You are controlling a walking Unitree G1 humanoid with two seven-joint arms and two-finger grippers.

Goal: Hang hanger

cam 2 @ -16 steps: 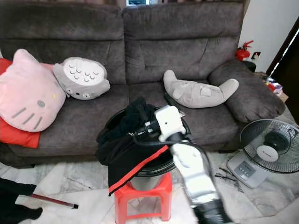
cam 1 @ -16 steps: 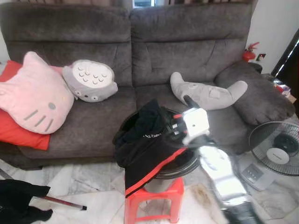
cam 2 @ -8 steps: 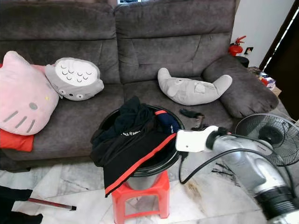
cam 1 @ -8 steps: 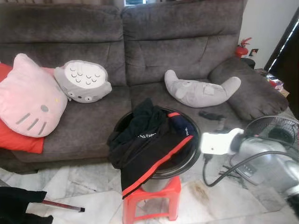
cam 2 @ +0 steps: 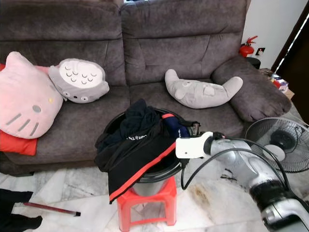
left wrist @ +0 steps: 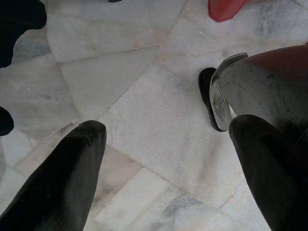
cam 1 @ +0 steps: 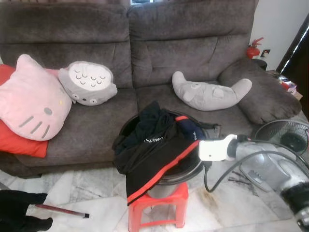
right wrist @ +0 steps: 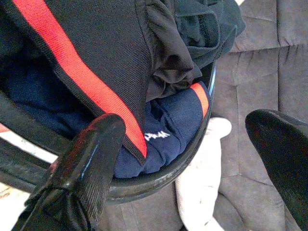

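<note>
Right gripper (right wrist: 187, 159) jaws wide apart beside clothes basin (cam 1: 186, 171), left gripper (left wrist: 163, 144) jaws apart above floor (left wrist: 144, 106)

- Heaped clothes (cam 1: 154, 145) hide most of the black basin (cam 1: 190, 171).
- A dark garment (cam 1: 19, 217) on the floor is cut off by the frame.

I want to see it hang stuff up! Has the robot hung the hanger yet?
Not yet. Nothing looks hung, and I can't spot a hanger. The right tool is open at the rim of the black basin, beside the heaped clothes on the red stool. The left tool hangs open above the floor. Picking up and hanging remain.
</note>
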